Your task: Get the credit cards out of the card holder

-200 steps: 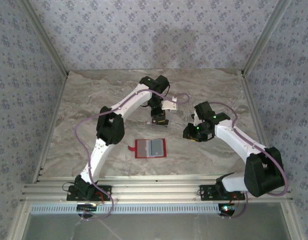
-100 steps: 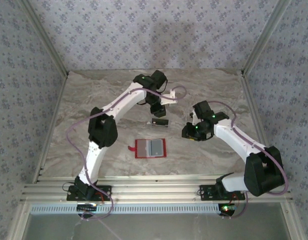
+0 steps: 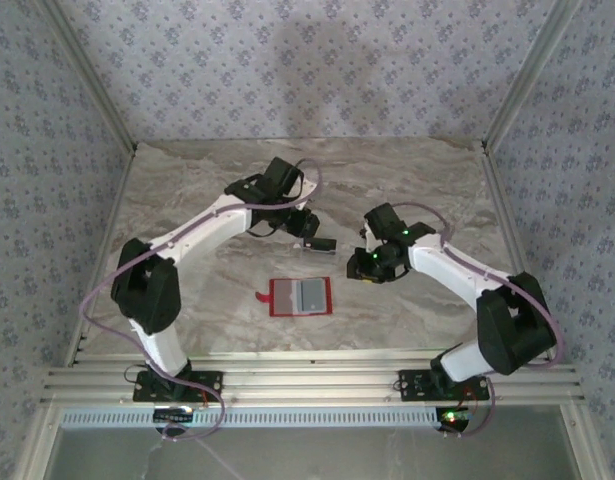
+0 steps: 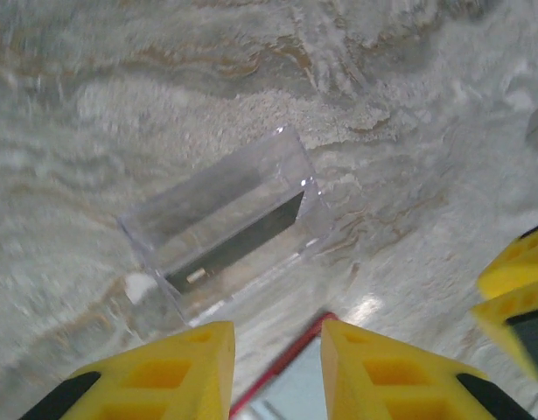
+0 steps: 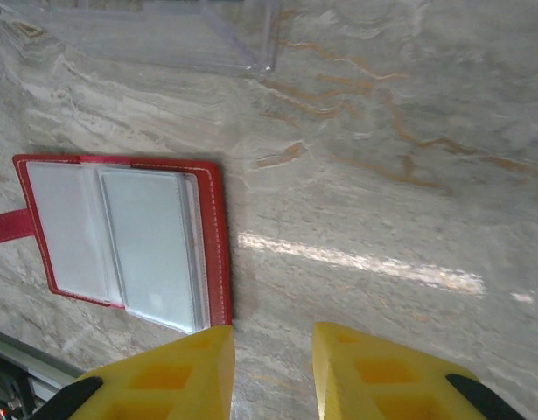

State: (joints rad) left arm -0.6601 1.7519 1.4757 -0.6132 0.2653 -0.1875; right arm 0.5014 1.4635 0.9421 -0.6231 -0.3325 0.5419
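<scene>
Left gripper had backed off the clear box, fingers spread, empty. Holder lay open mid-table, near the box; couldn't tell if cards were left inside. Right gripper, also spread, had crept nearer the holder, probably going next.

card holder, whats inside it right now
The open card holder shows pale grey sleeves inside its red border. Anything tucked within those sleeves is covered and cannot be told.
</scene>
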